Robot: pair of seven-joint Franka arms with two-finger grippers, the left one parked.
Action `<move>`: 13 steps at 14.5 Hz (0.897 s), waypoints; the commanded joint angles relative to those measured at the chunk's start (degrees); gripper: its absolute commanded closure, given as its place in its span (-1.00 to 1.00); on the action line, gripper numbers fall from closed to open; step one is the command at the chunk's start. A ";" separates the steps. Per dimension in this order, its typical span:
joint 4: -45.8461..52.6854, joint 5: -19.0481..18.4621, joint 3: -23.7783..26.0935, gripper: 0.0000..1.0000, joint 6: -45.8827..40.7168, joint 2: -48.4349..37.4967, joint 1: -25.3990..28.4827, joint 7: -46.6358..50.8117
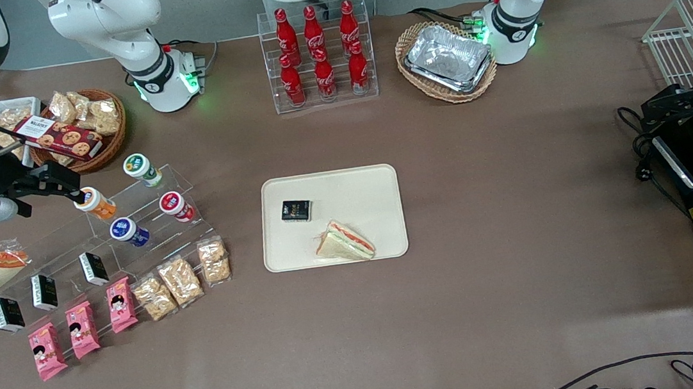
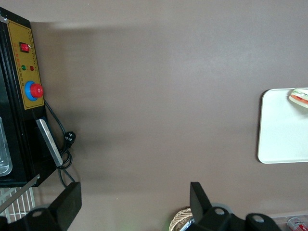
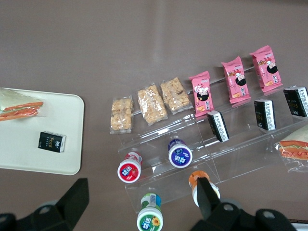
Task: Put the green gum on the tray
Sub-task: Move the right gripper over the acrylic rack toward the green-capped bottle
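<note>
Gripper (image 1: pixel 65 185): fingers (image 3: pixel 206 195) spread wide, holding nothing, one over orange gum (image 1: pixel 95 203).
Green gum (image 1: pixel 141 169): on rack (image 1: pixel 129 211), just beside.
Tray (image 1: pixel 377 181): well apart.

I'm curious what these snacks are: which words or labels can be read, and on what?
"Coca-Cola": white script on the red bottles.
Cookie box, black box on the tray, green gum lid: print too blurred to read.
The open end effector hovers by the orange gum.
</note>
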 commanded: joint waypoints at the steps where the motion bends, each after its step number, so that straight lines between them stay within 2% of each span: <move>1: 1.88 -0.34 0.18 -1.00 -1.46 1.06 -0.21 -0.69; 8: -0.31 -0.43 0.36 -1.00 -4.35 -0.25 0.15 -4.20; 13: -11.89 -0.43 0.54 -1.00 -3.83 -11.22 0.32 -6.49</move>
